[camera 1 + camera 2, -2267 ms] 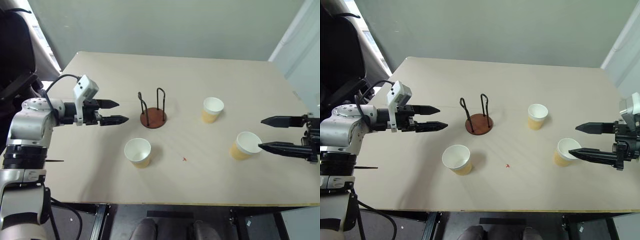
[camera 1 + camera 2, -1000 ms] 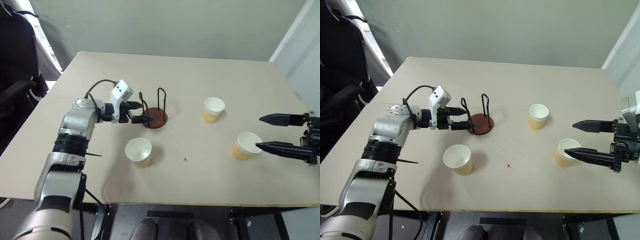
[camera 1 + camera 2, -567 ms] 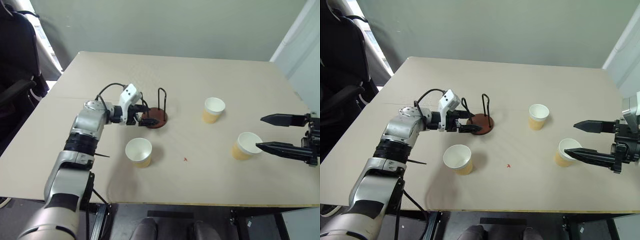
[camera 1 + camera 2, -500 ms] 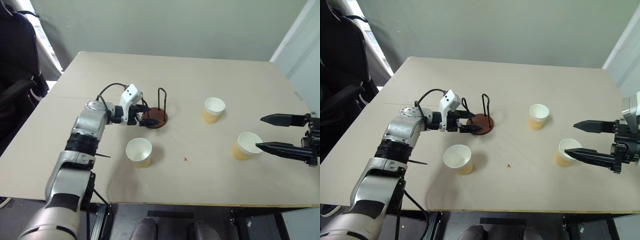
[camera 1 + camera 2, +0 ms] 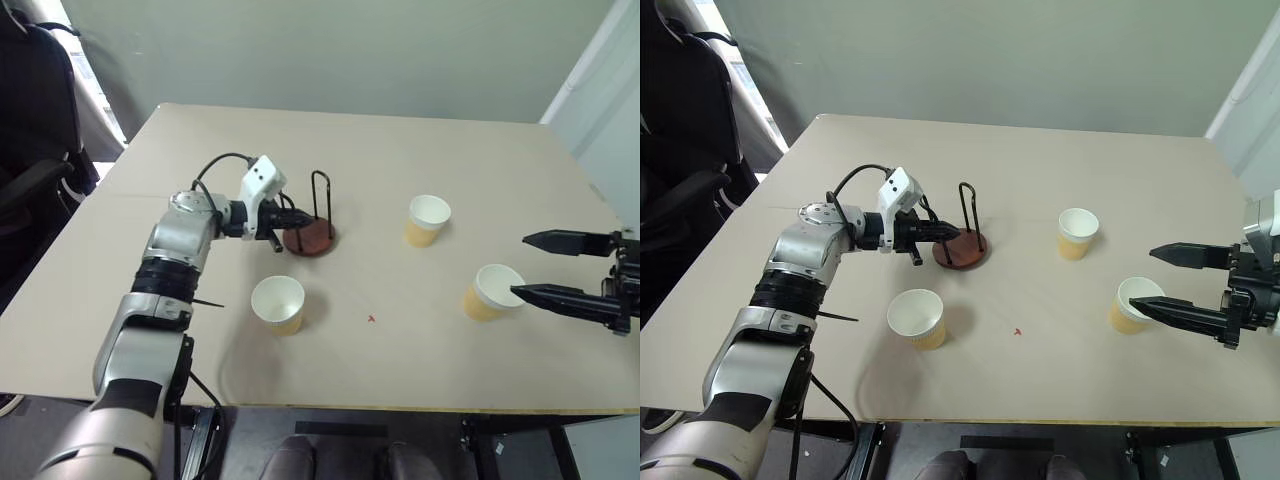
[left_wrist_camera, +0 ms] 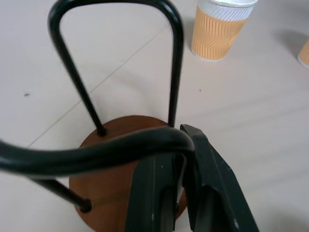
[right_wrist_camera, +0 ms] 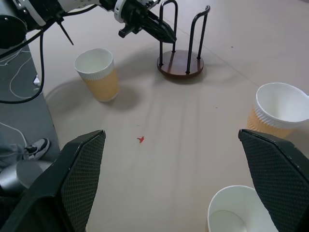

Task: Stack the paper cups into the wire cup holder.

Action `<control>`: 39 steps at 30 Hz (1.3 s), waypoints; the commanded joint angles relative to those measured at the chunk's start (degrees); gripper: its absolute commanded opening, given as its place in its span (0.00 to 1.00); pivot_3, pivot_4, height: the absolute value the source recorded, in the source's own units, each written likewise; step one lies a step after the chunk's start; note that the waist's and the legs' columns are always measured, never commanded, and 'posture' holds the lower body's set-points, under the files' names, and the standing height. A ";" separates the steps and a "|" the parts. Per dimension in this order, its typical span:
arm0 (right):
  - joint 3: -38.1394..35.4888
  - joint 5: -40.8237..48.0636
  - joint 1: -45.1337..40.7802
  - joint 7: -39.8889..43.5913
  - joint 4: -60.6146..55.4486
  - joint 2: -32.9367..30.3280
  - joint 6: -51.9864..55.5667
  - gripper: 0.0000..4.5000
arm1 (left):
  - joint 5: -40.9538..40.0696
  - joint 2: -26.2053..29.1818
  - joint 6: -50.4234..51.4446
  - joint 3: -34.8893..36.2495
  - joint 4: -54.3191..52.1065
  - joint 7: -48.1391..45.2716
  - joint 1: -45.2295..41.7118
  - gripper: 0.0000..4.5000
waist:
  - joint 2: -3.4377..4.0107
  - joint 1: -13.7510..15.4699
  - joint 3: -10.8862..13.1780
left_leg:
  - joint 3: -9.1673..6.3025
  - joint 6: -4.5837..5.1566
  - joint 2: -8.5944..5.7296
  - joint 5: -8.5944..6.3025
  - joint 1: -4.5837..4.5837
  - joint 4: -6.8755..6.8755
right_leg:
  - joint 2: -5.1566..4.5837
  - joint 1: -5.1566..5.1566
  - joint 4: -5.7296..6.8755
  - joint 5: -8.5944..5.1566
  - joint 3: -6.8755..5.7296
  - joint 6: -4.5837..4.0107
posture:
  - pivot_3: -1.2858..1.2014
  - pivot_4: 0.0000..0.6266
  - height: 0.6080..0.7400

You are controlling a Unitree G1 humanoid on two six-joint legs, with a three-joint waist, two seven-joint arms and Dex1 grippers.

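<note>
Left gripper (image 5: 940, 230) now clamped on the near wire loop of the wire cup holder (image 5: 960, 250); earlier jaws were wide and still well left of the holder, then at the holder and still wide. Left wrist view confirms: both black fingers (image 6: 212, 193) pressed together around the loop's bent top, disc base directly beneath. Holder sits left of centre in the right eye view, base apparently flat on the table (image 5: 1040, 170), second loop upright behind the pinched one. No clear shift of the holder between the earlier pictures and this one.

Right gripper (image 5: 1175, 285) at the right edge, jaws spread wide, unchanged over the last second; lower finger well above the rim of the right-hand paper cup (image 5: 1132, 303), not touching it. Nothing held.

Paper cups all outside the holder: one at lower centre-left (image 5: 914, 318), one right of centre (image 5: 1076, 232), the third by the right gripper. None stacked.

Reading: grasp on the holder just completed, probably to steady or reposition it before cups go in. Stacking itself not begun. Risk to watch: thin wire pinched near its top, so a pull could tip the light base rather than slide it.
</note>
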 commanded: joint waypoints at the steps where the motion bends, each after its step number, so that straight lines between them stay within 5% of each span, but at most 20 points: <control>1: -1.97 -0.27 -0.44 -0.03 -0.78 -0.63 -1.31 1.00 | -1.87 0.81 0.91 1.38 -4.50 -1.96 -1.11 0.01 | 0.00 0.00 0.00 | 0.00 0.00 0.00 0.00 0.00 0.01 | 0.00 0.00 0.00 0.00 0.00 0.00 | 0.52 0.24 1.00; 16: 0.00 -0.97 -1.80 0.72 0.67 -1.72 -2.72 1.00 | -4.59 3.96 14.96 -11.03 -40.71 -7.99 7.59 0.01 | 0.01 -0.11 -0.01 | 0.00 0.02 0.00 -0.01 0.04 -0.02 | -0.02 0.09 0.00 0.02 0.02 0.03 | 0.52 0.24 1.00; 27: -0.37 -0.23 -0.85 1.04 -1.05 -1.58 -1.53 1.00 | -5.90 -2.99 28.27 -13.44 -46.05 4.80 12.25 0.01 | 0.01 0.01 -0.01 | 0.01 0.03 -0.02 0.00 0.36 0.07 | -0.09 0.45 0.04 0.02 0.00 0.02 | 0.52 0.24 1.00; 39: 0.50 -1.13 -0.72 1.24 -0.50 -1.75 -1.91 1.00 | -11.16 2.12 25.58 -15.71 -51.95 -0.76 15.11 0.01 | 0.01 -0.02 0.00 | 0.11 0.04 -0.05 -0.01 0.84 -0.08 | -0.06 0.78 0.00 0.00 0.13 -0.01 | 0.52 0.24 1.00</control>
